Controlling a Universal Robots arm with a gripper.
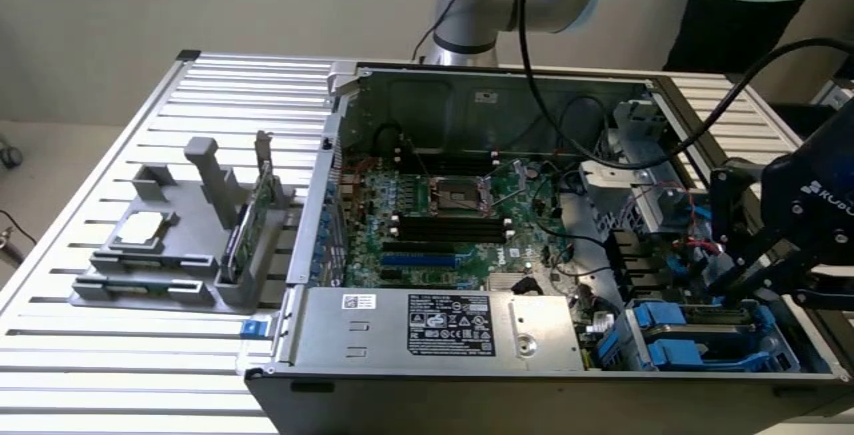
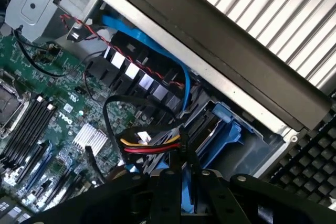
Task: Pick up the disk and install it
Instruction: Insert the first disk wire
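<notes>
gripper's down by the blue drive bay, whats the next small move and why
Probably ease straight down a little toward the blue drive bay. The jaws appear shut on the end of the yellow-and-red cable bundle, just above the bay, so a slow, straight descent looks safest.

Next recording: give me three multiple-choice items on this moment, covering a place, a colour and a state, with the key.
1. The gripper is nearest to: A the grey fixture; B the drive bay; C the processor socket.
2. The drive bay's plastic carriers are: A red; B green; C blue.
3. The computer case is: A open, motherboard showing; B closed; C wrapped in foil.
Key: 1 B, it hangs over that corner of the case; 2 C, blue plastic shows in both views; 3 A, the board lies bare.
</notes>
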